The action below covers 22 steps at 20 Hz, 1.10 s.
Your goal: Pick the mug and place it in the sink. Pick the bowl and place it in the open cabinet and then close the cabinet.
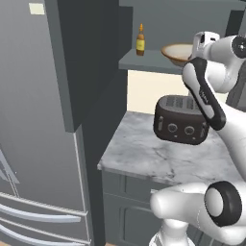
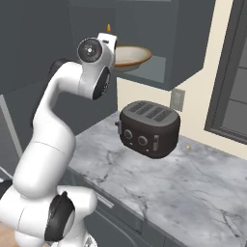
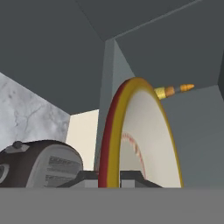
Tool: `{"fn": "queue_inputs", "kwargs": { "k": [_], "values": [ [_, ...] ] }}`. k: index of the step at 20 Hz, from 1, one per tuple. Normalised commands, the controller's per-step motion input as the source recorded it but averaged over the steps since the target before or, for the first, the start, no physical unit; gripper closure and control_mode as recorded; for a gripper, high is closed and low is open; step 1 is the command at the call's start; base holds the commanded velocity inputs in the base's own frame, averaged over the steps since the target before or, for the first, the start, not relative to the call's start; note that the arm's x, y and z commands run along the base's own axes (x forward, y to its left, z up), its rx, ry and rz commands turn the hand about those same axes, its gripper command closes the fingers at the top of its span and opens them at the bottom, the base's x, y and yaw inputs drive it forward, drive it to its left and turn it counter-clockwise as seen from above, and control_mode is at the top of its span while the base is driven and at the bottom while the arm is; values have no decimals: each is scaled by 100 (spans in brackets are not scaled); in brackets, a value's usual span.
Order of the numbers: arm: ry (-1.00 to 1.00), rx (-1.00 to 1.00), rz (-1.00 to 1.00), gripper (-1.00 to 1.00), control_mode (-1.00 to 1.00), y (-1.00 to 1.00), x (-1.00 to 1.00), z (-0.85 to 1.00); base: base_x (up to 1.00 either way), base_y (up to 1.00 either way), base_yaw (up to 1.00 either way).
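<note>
The tan bowl [image 1: 176,52] [image 2: 131,56] sits at the level of the open cabinet's shelf [image 1: 144,62] [image 2: 161,70], above the toaster. My gripper [image 3: 109,177] is shut on the bowl's rim [image 3: 114,131], which runs up between the fingertips [image 3: 85,177] in the hand view. The white hand [image 1: 204,41] [image 2: 106,44] reaches to the bowl's near edge. Whether the bowl rests on the shelf I cannot tell. The cabinet's dark door [image 1: 91,53] stands open at the left. The mug and the sink are out of view.
A dark toaster [image 1: 181,126] [image 2: 149,128] [image 3: 39,166] stands on the marble counter [image 1: 144,156] [image 2: 193,183] right under the shelf. A small amber bottle [image 1: 140,42] [image 3: 175,90] stands on the shelf behind the bowl. A grey refrigerator [image 1: 33,125] rises at the left.
</note>
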Motion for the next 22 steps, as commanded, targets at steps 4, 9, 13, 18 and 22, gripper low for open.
{"fn": "queue_inputs", "kwargs": {
  "k": [4,9,13,18,22],
  "values": [
    [0,0,-2,100,-100,-1,28,-7,0,0,0],
    [0,0,-2,100,-100,-1,28,-5,0,0,0],
    [0,0,-2,100,-100,-4,28,-11,0,0,0],
    [0,0,-2,100,-100,-7,31,-8,0,0,0],
    [0,2,0,100,-100,-19,31,-2,0,0,0]
  ]
}}
